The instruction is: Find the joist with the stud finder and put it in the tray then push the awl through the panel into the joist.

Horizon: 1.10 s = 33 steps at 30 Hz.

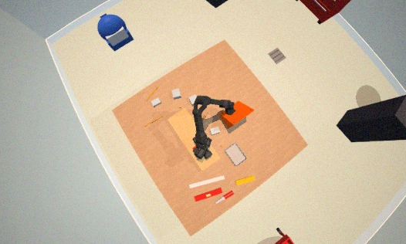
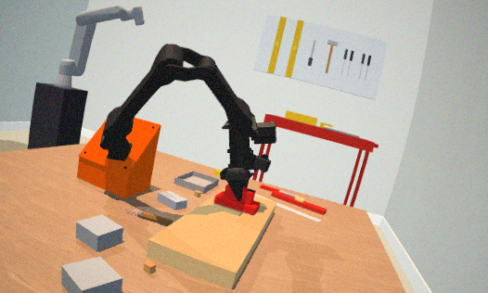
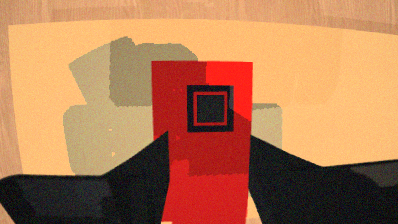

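From my exterior view, two grey blocks [image 1: 176,93] [image 2: 99,232] sit nearest on the tabletop [image 1: 272,131] [image 2: 31,199] [image 3: 200,7]. Beyond them I have the pale floor panel [image 1: 185,123] [image 2: 207,241] [image 3: 325,75], with the awl [image 1: 206,115] [image 2: 156,218] lying to its left, off the panel. Toward the panel's far end, my gripper [image 1: 201,154] [image 2: 238,197] [image 3: 203,135] points down, grasping the red stud finder [image 1: 194,147] [image 2: 225,199] [image 3: 210,145] between its fingers. The tool is upright over the panel; whether its base touches the surface, I can't tell. Left of the panel's far end stands the grey tray [image 1: 235,154] [image 2: 198,180], with no stud finder in it. The red level [image 1: 208,194] [image 2: 304,204] lies past the panel to the right, and a red workbench [image 2: 318,130] stands farther off by the wall.
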Motion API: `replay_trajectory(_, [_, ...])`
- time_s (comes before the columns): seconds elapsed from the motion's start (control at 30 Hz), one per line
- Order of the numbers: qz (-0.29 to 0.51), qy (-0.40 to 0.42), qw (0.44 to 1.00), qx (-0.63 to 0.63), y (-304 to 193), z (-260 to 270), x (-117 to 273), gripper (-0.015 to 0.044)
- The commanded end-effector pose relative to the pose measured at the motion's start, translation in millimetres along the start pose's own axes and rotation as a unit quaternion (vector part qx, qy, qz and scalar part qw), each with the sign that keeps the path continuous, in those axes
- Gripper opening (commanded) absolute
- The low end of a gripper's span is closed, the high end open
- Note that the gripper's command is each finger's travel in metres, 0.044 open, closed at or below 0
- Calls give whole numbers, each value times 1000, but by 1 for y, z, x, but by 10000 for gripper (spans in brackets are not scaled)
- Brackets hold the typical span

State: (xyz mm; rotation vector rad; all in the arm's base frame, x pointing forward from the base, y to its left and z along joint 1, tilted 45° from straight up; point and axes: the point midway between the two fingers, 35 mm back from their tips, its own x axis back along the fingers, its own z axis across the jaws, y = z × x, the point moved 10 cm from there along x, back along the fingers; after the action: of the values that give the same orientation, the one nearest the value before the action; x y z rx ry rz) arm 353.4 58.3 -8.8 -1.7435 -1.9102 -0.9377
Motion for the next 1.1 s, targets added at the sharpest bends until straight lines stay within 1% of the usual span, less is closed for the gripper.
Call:
replay_trajectory(0.0, [1, 2, 1000, 2, -1, 13, 0, 0])
replay_trajectory(1.07, [1, 4, 1000, 1, -1, 96, 2, 0])
